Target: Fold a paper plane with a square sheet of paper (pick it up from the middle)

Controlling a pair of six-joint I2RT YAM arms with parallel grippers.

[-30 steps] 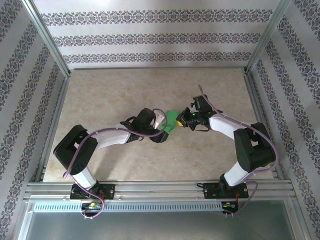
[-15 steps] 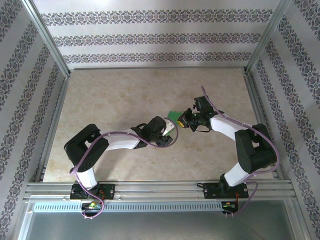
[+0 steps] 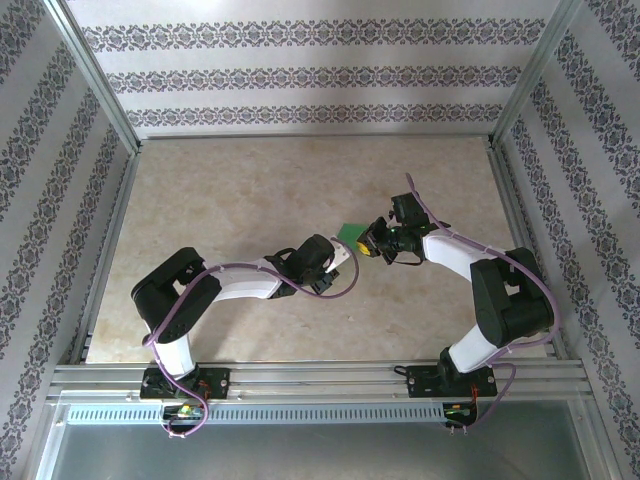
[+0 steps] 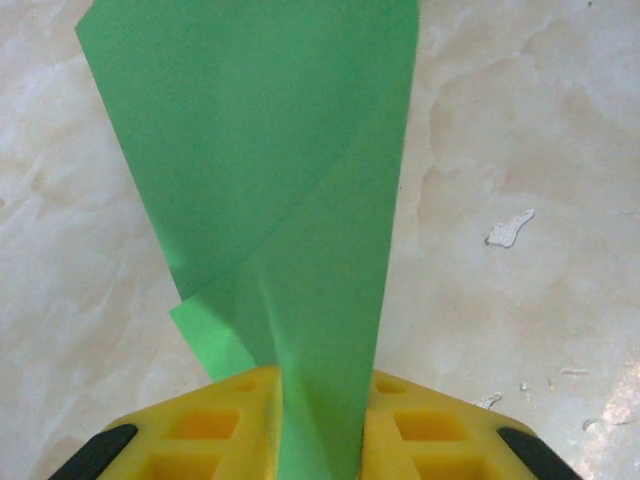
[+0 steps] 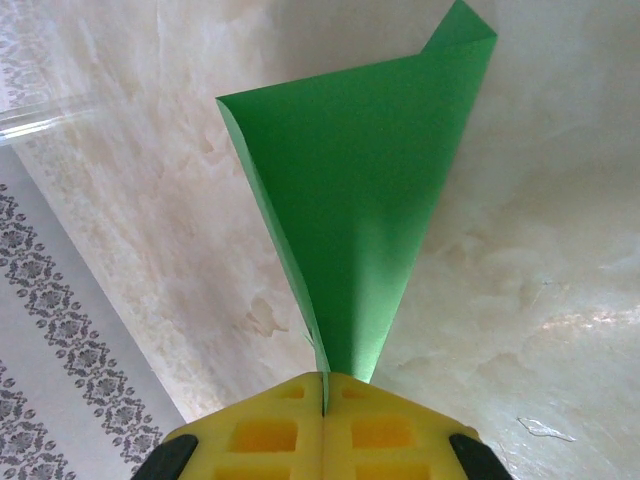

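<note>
Top external view: the square sheet of paper (image 3: 347, 232) spans between both arms. The right end effector (image 3: 369, 243) pinches it tight. The left end effector (image 3: 345, 259) surrounds it, but I cannot tell if it grips.

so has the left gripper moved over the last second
Yes. In the top view the left gripper has shifted right, away from the left side rail and toward the green paper pinched by the right gripper.
</note>
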